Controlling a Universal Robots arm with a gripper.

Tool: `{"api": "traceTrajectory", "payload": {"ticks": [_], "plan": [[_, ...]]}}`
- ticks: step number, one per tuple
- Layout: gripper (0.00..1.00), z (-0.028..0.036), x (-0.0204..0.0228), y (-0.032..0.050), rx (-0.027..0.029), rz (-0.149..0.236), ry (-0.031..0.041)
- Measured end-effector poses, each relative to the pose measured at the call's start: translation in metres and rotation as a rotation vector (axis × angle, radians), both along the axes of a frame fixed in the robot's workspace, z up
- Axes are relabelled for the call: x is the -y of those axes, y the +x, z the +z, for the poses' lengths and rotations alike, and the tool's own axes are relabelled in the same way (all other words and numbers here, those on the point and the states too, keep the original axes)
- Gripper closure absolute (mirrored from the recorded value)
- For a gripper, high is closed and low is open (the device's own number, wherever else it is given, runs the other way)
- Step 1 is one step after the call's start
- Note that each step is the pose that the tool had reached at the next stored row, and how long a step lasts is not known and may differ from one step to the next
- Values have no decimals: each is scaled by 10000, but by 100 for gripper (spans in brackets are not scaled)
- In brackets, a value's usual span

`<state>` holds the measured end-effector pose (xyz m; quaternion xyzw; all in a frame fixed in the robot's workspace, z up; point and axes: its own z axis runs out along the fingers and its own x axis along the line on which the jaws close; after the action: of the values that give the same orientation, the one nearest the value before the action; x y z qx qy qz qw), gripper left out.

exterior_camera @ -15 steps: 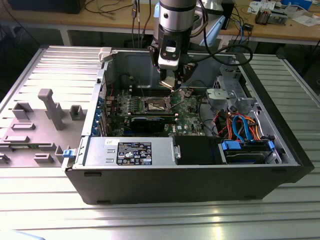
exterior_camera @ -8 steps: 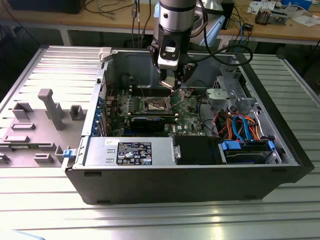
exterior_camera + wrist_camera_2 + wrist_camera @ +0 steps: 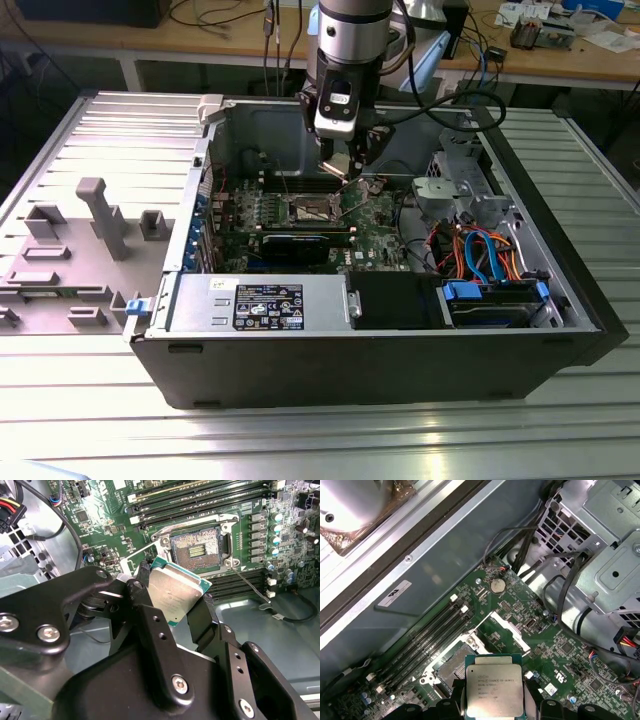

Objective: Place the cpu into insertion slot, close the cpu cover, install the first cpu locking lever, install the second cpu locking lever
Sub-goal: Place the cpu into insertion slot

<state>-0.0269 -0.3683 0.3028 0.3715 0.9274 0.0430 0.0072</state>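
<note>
the black gripper grasps the flat square silver-topped cpu above the empty, metal-rimmed square insertion slot, nothing seated yet.

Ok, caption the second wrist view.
End effector grips the flat silver-grey square cpu near the metal-rimmed square insertion slot.

The cpu, between the fingers, hangs near the insertion slot.

A ribbed metal table stands before a wooden workbench strewn with cables.
</note>
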Motion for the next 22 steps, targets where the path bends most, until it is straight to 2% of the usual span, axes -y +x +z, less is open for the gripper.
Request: {"api": "traceTrajectory", "payload": {"ticks": [22], "plan": [[45, -4, 0, 0, 0, -386, 0]]}}
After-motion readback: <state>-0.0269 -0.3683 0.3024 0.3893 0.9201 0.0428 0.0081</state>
